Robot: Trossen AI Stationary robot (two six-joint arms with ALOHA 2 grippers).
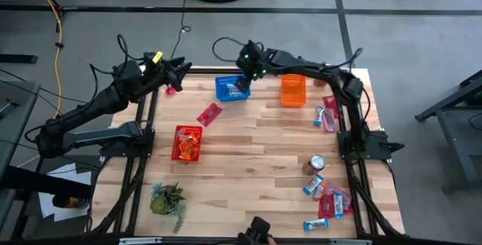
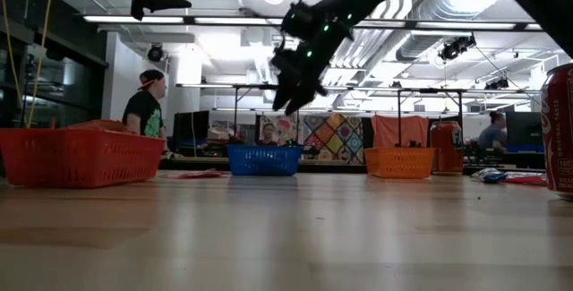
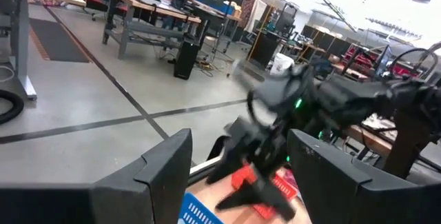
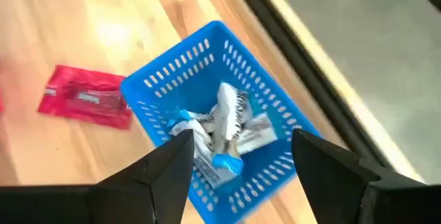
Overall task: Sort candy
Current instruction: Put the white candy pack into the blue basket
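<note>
step: blue-and-white candy [image 4: 224,131] dropped into blue basket [image 1: 226,88] at the surface's far edge | right gripper [image 4: 238,155] partly open above it, nothing held | left gripper [image 1: 178,75] open, empty, far-left corner | tip: should be lifted straight up so the basket rim isn't clipped

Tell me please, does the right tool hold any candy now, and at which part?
Nothing is held. The right tool is open above the blue basket, and the blue-and-white candy lies loose inside it.

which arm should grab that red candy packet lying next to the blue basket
Probably right: its open gripper hangs over the blue basket, close to the red packet. The left gripper sits at the table's far-left corner.
</note>
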